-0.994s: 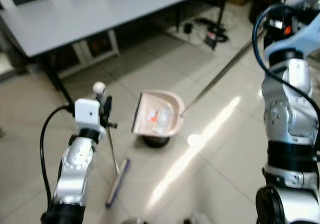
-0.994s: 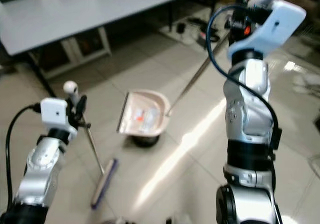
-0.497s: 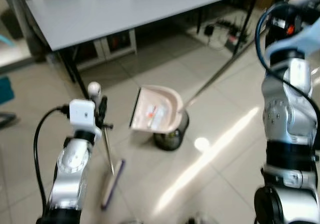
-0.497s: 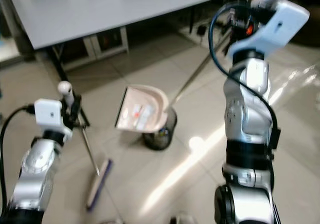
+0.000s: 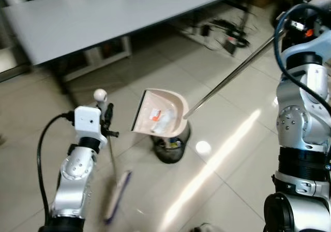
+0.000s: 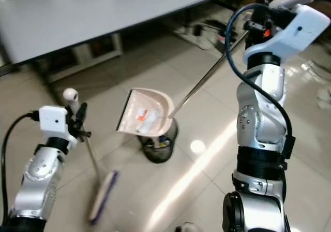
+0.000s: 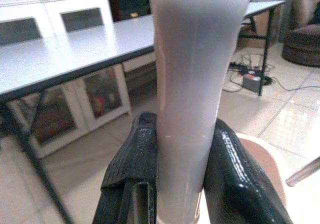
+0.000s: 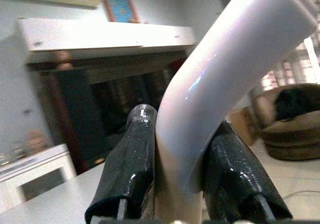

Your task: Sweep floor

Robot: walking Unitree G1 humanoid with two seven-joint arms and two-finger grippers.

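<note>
A pink dustpan point(image 5: 159, 119) with bits of litter in it hangs tilted over a small black bin point(image 5: 170, 147) on the tiled floor. Its long metal handle point(image 5: 230, 77) runs up to my right gripper point(image 8: 175, 164), which is shut on the handle's white curved grip point(image 8: 225, 69). My left gripper point(image 7: 180, 169) is shut on the pale broom handle point(image 7: 192, 84) just below its round white knob point(image 5: 100, 95). The broom's purple brush head point(image 5: 117, 195) rests on the floor beside my left arm.
A long grey table point(image 5: 114, 9) stands behind the bin, with white cabinets point(image 7: 55, 24) beyond it. Cables and a power strip point(image 5: 227, 35) lie on the floor at the back right. Glare streaks the tiles to the right of the bin.
The view has shifted slightly. The dustpan now covers less of the black bin, and its litter lies in about the same place in the pan. Both grippers keep their hold.
</note>
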